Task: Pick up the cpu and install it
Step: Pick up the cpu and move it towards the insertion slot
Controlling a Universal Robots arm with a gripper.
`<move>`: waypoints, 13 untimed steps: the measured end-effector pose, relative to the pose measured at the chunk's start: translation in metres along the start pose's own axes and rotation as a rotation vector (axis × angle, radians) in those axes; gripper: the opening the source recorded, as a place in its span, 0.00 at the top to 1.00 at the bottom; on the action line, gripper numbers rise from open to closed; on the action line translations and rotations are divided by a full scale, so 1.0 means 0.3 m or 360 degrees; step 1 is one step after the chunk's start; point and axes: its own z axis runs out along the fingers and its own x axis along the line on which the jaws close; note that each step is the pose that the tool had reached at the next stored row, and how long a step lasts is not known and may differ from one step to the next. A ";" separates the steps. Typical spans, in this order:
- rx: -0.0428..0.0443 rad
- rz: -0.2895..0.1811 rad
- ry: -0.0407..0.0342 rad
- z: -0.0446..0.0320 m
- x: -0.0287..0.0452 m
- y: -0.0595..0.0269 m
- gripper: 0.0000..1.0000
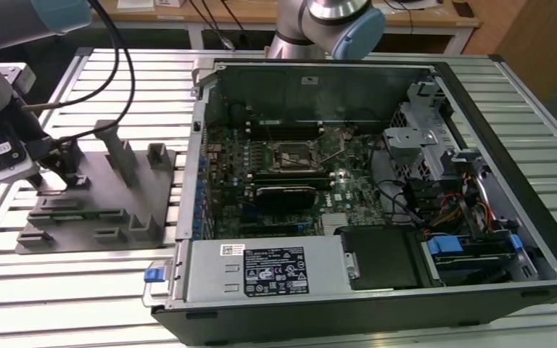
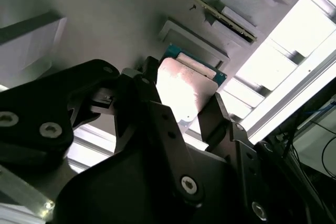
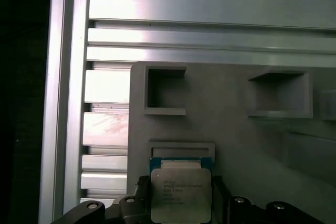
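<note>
The cpu (image 3: 180,194) is a small square chip with a pale silver top on a green board. It sits between my gripper's (image 3: 180,187) two black fingers, which press on its opposite edges. In the second wrist view the same cpu (image 2: 185,90) shows bright between the fingertips (image 2: 150,75) of the gripper (image 2: 181,92). In the exterior view my gripper (image 1: 50,178) is low over the far end of the grey tray (image 1: 104,217), at the exterior view's left. The motherboard's socket (image 1: 293,154) lies inside the open computer case (image 1: 376,181).
The grey tray (image 3: 236,145) has upright posts (image 1: 124,148) and square recesses (image 3: 165,93) close to the gripper. A second arm's base (image 1: 341,25) stands behind the case. Cables (image 1: 114,65) hang from my arm. The table is slatted aluminium (image 1: 66,290).
</note>
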 end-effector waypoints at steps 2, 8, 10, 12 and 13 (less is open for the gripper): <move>0.0000 0.0000 0.0000 0.009 0.001 -0.001 0.45; -0.0001 -0.0004 0.0000 0.036 0.005 -0.002 0.45; -0.0001 -0.0008 0.0000 0.040 0.004 -0.001 0.45; -0.0001 -0.0016 0.0001 0.046 0.005 0.001 0.45; -0.0001 -0.0021 0.0001 0.049 0.005 0.003 0.45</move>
